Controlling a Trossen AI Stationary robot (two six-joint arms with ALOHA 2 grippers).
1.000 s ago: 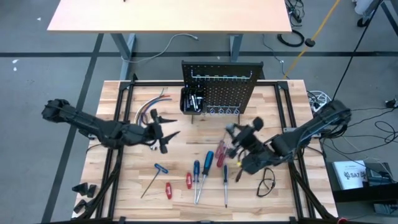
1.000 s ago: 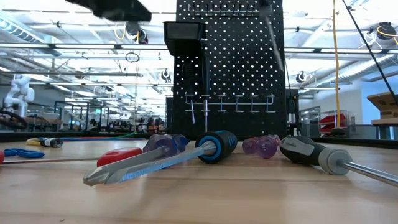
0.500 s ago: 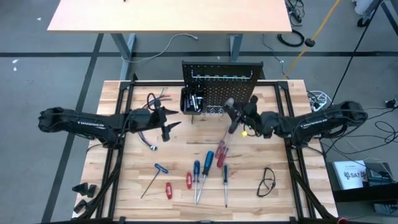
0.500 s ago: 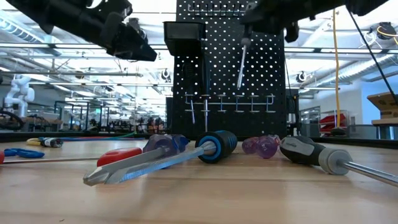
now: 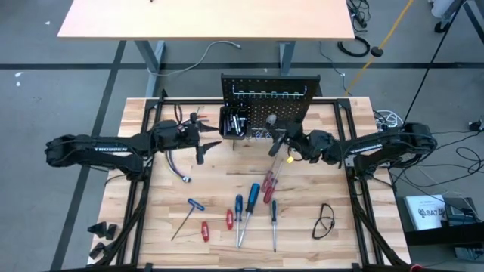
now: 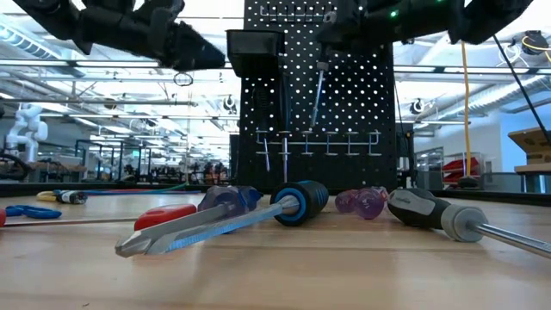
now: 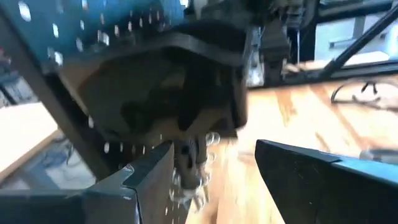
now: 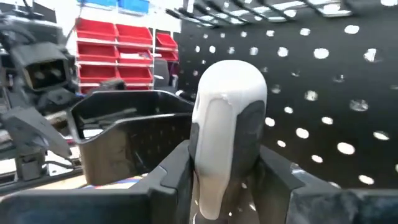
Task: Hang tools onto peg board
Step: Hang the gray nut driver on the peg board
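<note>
The black peg board (image 5: pixel 268 98) stands upright at the table's far middle, with a black bin (image 5: pixel 233 122) on its front. My right gripper (image 5: pixel 278 142) is in front of the board, shut on a screwdriver with a grey-and-white handle (image 8: pixel 227 124). The slim shaft (image 6: pixel 318 95) hangs in front of the holes. My left gripper (image 5: pixel 209 145) hovers open beside the bin's left side, holding nothing. Several screwdrivers (image 5: pixel 253 202) with blue, red and black handles lie flat on the near half of the table. My right gripper pinches the screwdriver's handle (image 8: pixel 225 171) between its two fingers, which lie across it. The rounded top end (image 8: pixel 231 78) sticks up past them. The fingers come about level from the table's right. The tool is lifted clear, nearly upright, shaft down before the board.
A bundle of coloured wires (image 5: pixel 181 130) lies left of the bin. Safety glasses (image 5: pixel 325 219) rest near the right front. A row of metal hooks (image 6: pixel 318 142) runs along the board's lower part. A T-handled tool (image 5: pixel 187 213) lies at the near left.
My right gripper has carried the screwdriver from the near right toward the far edge, up to the peg board, and has turned so the shaft now hangs nearly upright. My left gripper has swung toward the far edge, ending beside the bin, still open.
</note>
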